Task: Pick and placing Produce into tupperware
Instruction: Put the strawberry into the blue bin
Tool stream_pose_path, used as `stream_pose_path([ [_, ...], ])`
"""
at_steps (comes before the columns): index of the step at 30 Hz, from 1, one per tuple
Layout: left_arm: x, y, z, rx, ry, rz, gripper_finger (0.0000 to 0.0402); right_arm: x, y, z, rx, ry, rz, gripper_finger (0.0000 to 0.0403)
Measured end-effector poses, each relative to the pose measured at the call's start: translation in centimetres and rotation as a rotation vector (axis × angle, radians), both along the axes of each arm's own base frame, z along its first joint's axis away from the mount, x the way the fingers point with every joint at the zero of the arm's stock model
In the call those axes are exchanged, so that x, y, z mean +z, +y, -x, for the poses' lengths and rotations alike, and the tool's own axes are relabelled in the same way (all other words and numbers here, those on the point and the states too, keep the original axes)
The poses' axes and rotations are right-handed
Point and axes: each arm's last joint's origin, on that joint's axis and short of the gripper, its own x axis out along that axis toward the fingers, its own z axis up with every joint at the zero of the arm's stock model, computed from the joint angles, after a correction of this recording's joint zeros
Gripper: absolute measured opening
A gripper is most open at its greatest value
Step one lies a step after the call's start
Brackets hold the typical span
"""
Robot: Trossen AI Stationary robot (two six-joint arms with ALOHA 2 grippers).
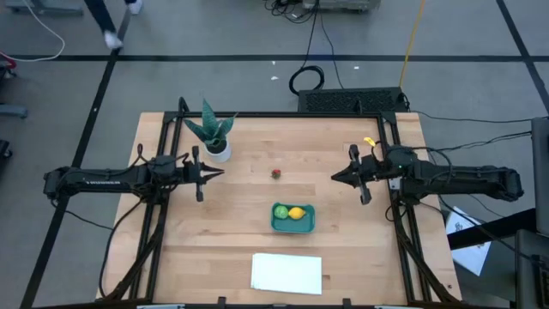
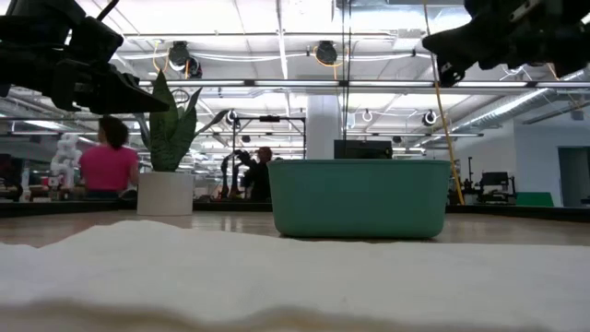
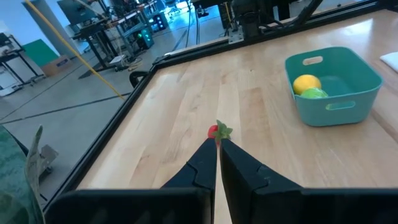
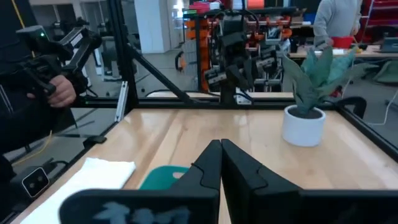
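Note:
The teal tub (image 1: pixel 292 217) sits on the table near the middle, toward the near edge, with the light green round fruit (image 1: pixel 280 211) and the yellow lemon (image 1: pixel 297 214) inside; both show in the left wrist view, lemon (image 3: pixel 306 83), green one (image 3: pixel 314 94). The small dark red fruit (image 1: pixel 276 173) with a green top lies alone on the wood, between the two arms (image 3: pixel 217 131). My left gripper (image 1: pixel 221 172) hovers at the table's left, shut, pointing toward the red fruit. My right gripper (image 1: pixel 334 178) hovers at the right, shut, above the table.
A spiky green plant in a white pot (image 1: pixel 215 136) stands just beyond my left gripper. A flat white sheet (image 1: pixel 286 273) lies at the near edge. A black frame (image 1: pixel 300 114) rims the table. People stand in the room beyond (image 4: pixel 43 87).

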Motion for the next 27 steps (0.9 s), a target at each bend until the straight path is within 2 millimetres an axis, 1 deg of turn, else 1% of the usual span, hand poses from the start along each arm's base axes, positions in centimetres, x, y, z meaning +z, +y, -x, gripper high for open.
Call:
stream_pose_path([
  [10, 0.0, 0.0, 0.0, 0.002, 0.0, -0.001, 0.0026, -3.1, 0.2, 1.3, -0.003, -0.061, -0.007, 0.0],
  [17, 0.0, 0.0, 0.0, 0.003, -0.001, 0.004, 0.0026, -5.0, 0.3, 1.7, -0.004, -0.053, -0.02, 0.0],
  [19, 0.0, 0.0, 0.0, 0.003, -0.002, 0.004, 0.0026, -5.1, 0.3, 1.8, -0.004, -0.082, -0.011, 0.0],
  [23, 0.0, 0.0, 0.0, 0.007, -0.006, 0.025, 0.0026, -4.5, 0.3, 1.9, -0.006, -0.162, 0.007, 0.0],
  [27, 0.0, 0.0, 0.0, 0.015, -0.009, 0.042, 0.0026, -4.4, 0.3, 1.9, -0.008, -0.171, 0.013, 0.0],
])
